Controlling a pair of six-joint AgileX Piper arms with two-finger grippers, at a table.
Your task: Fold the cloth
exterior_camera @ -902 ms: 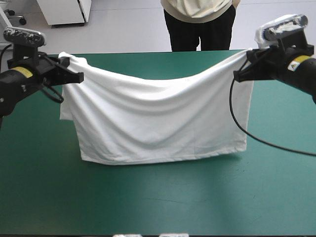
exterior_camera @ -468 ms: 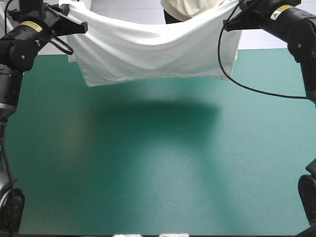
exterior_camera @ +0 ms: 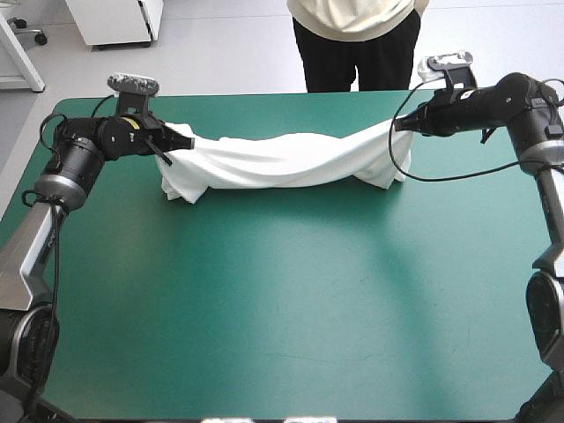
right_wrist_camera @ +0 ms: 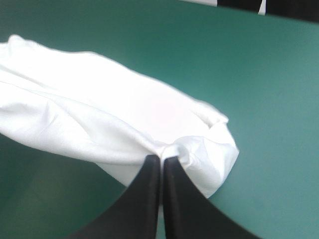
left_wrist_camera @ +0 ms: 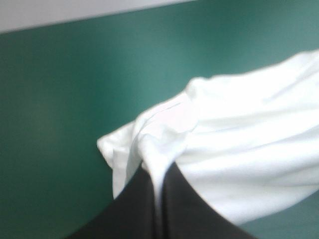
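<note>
Teal-green table cover (exterior_camera: pixel 282 308) with a white short-sleeved T-shirt (exterior_camera: pixel 282 160) bunched into a long roll across the frame's upper middle; black left gripper (exterior_camera: pixel 182 142) and right gripper (exterior_camera: pixel 399 125) each pinch one end.

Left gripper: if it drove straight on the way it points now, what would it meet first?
The T-shirt: the left gripper is shut on one end, and the bunched white cloth lies right ahead of its tips. Past that, only teal-green cover shows, though depth is hard to judge.
</note>
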